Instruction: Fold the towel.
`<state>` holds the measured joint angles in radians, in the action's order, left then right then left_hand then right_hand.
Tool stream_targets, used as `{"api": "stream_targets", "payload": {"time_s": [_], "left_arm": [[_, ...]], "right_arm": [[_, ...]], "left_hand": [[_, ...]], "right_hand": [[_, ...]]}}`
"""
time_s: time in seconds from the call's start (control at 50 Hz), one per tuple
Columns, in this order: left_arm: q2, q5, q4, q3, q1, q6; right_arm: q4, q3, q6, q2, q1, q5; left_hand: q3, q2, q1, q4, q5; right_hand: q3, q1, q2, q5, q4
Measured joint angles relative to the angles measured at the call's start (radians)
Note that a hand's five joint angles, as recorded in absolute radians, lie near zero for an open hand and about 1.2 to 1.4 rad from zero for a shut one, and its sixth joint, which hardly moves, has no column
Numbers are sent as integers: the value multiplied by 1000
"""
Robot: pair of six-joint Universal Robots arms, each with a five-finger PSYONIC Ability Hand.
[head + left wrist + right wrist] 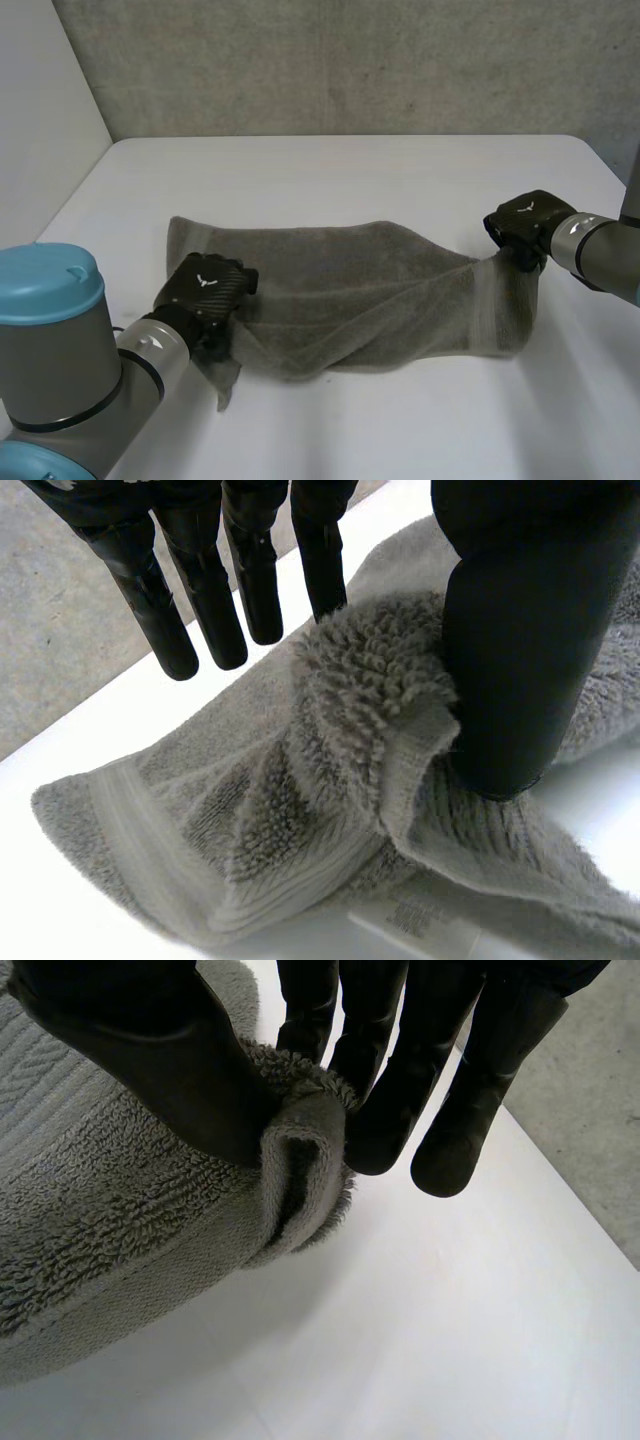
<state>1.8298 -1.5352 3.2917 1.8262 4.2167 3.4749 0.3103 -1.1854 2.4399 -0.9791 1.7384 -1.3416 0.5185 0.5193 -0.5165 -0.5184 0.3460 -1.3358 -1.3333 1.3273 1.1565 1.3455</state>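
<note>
Towel [360,290] on table [350,170]: right robot hand [525,228] pinches one end, left robot hand [205,290] seemingly the other.

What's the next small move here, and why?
Probably raise both hands a little, together, so the held edge clears the table before carrying it over. The left hand pinches a bunched corner of the towel at one end, and the right hand pinches a folded corner at the other. The stretch between them mostly lies on the table.
</note>
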Motion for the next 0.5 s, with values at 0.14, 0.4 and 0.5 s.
{"api": "stream_targets", "payload": {"time_s": [0.14,0.4,0.5], "left_arm": [[44,-4,54,-5,-7,-12],[68,-45,146,-2,-4,-7],[68,-75,163,0,-4,-7]], "right_arm": [[-29,5,49,-22,-30,0],[-70,41,108,-40,-106,-39],[-74,39,103,-36,-107,-55]], "left_hand": [[81,80,-82,-79,77],[203,202,-204,-202,198],[269,271,-273,-269,262]], "right_hand": [[0,0,0,0,0],[0,0,0,0,0],[0,0,0,0,0]]}}
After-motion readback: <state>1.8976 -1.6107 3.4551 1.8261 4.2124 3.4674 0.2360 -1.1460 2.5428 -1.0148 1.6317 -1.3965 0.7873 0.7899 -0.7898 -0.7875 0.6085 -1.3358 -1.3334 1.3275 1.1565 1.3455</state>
